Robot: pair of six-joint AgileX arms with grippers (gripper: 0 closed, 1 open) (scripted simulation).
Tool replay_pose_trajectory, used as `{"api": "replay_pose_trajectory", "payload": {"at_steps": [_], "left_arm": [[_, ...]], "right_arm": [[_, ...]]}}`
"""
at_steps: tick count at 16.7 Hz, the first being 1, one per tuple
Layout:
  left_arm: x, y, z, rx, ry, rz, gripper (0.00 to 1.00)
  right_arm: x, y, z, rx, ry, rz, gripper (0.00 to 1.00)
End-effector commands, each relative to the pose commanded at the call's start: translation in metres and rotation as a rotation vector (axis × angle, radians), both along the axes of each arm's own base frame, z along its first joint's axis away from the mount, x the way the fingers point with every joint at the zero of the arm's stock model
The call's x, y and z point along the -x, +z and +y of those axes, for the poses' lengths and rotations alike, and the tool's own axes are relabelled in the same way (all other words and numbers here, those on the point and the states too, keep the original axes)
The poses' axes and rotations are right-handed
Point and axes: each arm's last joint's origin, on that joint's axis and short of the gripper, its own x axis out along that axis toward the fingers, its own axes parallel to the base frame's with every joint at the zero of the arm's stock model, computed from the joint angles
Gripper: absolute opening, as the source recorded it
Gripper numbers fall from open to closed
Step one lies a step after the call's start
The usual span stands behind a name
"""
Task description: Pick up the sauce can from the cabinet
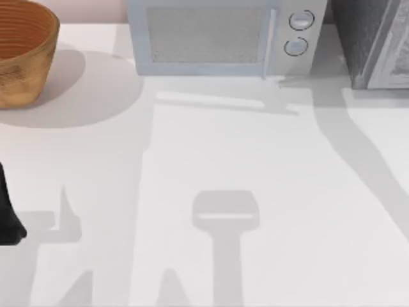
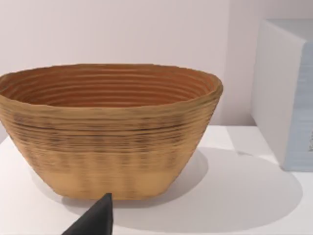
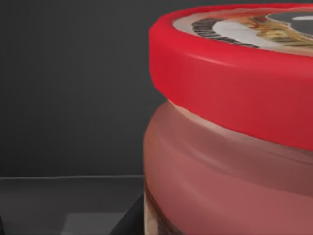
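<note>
Right wrist view puts the small cylindrical sauce can [image 3: 230,161], red-lidded with a pale emblem on top, hard up against the lens inside the dark grey speckled cabinet [image 1: 370,38], whose corner stands at the table's two o'clock in the top view. By the look of it, the right arm is at the closing stage of its reach, with the can just ahead; whether its fingers are spread or clenched cannot be told. The next move would call for a firm squeeze on the can's body, then a straight draw back out, clear of the cabinet's dark walls. Left arm [image 1: 9,217] idles at nine o'clock, one dark fingertip [image 2: 95,218] facing the large woven brown basket [image 2: 110,129] at ten o'clock. A pale blue-grey microwave [image 1: 223,35] with two round knobs fills twelve o'clock, beside the cabinet
</note>
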Motion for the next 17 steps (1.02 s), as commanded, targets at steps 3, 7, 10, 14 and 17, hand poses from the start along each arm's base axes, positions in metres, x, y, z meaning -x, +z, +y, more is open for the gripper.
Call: {"api": "replay_pose_trajectory", "payload": {"at_steps": [3,7,10,14,17], "left_arm": [[0.000,0.000,0.000,0.000,0.000,0.000,1.00],[0.000,0.000,0.000,0.000,0.000,0.000,1.00],[0.000,0.000,0.000,0.000,0.000,0.000,1.00],[0.000,0.000,0.000,0.000,0.000,0.000,1.00],[0.000,0.000,0.000,0.000,0.000,0.000,1.00]], "right_arm": [[0.017,-0.019,-0.021,0.002,0.001,0.001,0.00],[0.044,-0.082,-0.052,0.022,-0.001,0.046,0.00],[0.064,-0.160,-0.072,0.038,-0.002,0.109,0.00],[0.090,-0.274,-0.092,0.037,0.000,0.159,0.00],[0.105,-0.340,-0.101,0.027,0.003,0.127,0.00]]}}
